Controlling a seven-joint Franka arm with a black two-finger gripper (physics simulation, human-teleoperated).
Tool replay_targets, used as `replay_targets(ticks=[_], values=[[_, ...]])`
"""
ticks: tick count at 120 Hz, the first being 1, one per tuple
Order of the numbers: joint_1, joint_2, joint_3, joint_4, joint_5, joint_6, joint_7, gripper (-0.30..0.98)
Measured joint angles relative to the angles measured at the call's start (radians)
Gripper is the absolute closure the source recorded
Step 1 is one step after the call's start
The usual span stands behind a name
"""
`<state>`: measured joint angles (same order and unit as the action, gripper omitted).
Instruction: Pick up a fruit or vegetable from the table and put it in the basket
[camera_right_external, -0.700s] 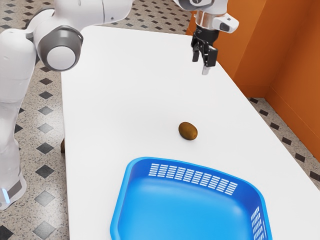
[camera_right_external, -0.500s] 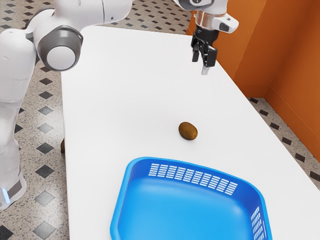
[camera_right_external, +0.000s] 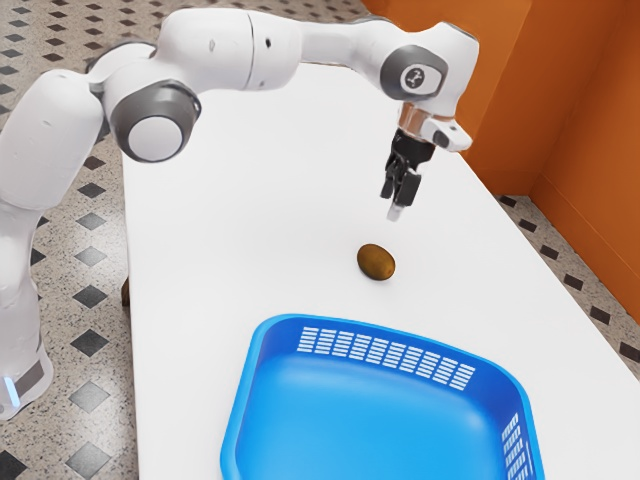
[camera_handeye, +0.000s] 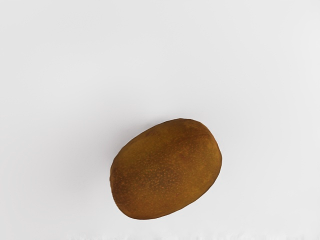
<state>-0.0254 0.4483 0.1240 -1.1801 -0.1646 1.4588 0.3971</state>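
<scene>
The kiwi (camera_right_external: 376, 262) lies inside the edges of the table (camera_right_external: 220, 210). Whether the gripper (camera_right_external: 395, 212) is spread or closed can't be told; best centre it, straddling the fruit's narrow width.

In the exterior view, from the kiwi (camera_right_external: 376, 262), you have free desk (camera_right_external: 230, 240) toward nine o'clock; the basket (camera_right_external: 490, 385) obstructs six.

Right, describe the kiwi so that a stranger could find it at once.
On the white table stands a large blue basket with slotted sides. Just outside it, beyond its far side in the exterior view, lies the kiwi. Small, brown, speckled and rounded, it looks nothing like the basket.
</scene>
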Motion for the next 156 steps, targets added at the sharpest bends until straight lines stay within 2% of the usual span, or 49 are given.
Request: replay_targets(ticks=[15, 66, 156], values=[[-0.005, 0.001, -0.009, -0.078, -0.004, 0.012, 0.128, 0.00], [-0.003, 0.003, -0.023, -0.120, -0.008, 0.044, 0.419, 0.00], [0.003, 0.082, -0.024, -0.122, -0.032, 0.093, 0.660, 0.00]])
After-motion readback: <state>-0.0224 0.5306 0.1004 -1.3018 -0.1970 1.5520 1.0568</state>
